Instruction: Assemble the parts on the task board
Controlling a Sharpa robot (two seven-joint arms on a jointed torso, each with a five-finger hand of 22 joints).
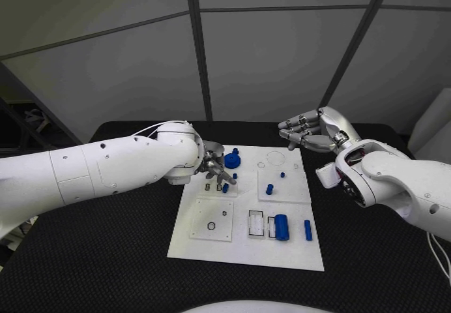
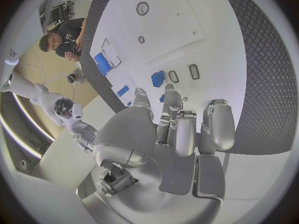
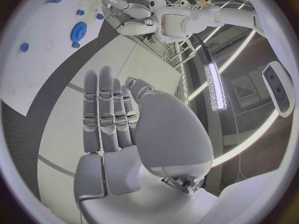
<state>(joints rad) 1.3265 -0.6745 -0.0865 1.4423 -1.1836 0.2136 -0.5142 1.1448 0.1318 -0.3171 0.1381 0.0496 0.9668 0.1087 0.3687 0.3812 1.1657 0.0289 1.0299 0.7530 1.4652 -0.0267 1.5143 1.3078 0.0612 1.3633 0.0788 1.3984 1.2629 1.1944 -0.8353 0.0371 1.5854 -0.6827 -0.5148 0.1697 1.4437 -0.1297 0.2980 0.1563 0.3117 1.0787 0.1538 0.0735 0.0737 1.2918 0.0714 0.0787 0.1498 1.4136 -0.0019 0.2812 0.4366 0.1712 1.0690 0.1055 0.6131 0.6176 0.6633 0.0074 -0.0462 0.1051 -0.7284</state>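
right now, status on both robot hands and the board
Left robot hand over the task board, fingertips at a small blue part, grip unclear. Right robot hand open, off the board. Nothing blocking.

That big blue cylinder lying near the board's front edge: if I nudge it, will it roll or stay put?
The blue cylinder lies on its side on the flat white task board, so it would probably roll if pushed across its axis. It looks like rigid plastic, likely light and stiff. Its smooth surface may slip in the fingers.
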